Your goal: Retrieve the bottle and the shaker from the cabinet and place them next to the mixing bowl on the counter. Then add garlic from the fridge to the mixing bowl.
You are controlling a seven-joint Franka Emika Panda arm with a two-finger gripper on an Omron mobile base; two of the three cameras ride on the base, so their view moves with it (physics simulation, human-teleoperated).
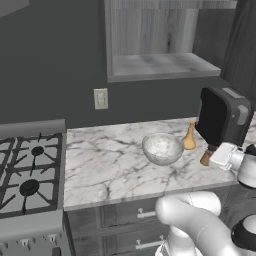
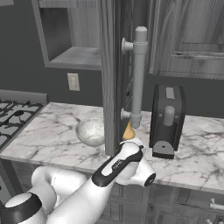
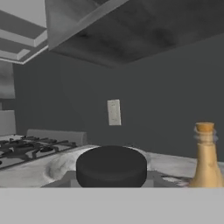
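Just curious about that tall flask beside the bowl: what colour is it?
The bottle is golden tan, clearest in the hand view.

black coffee machine, gas stove (image 1: 30, 170), wall outlet (image 1: 101, 98)

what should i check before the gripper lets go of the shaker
1. Bottle upright on counter beside bowl: ok.
2. Shaker near bowl, right of it: ok.
3. Shaker base resting on counter: cannot tell, hidden by the gripper.
4. Gripper shut on shaker, dark cap close under the hand camera: ok.
5. Gap between shaker and coffee machine for pulling back: cannot tell.
6. Cabinet shelf emptied: ok.
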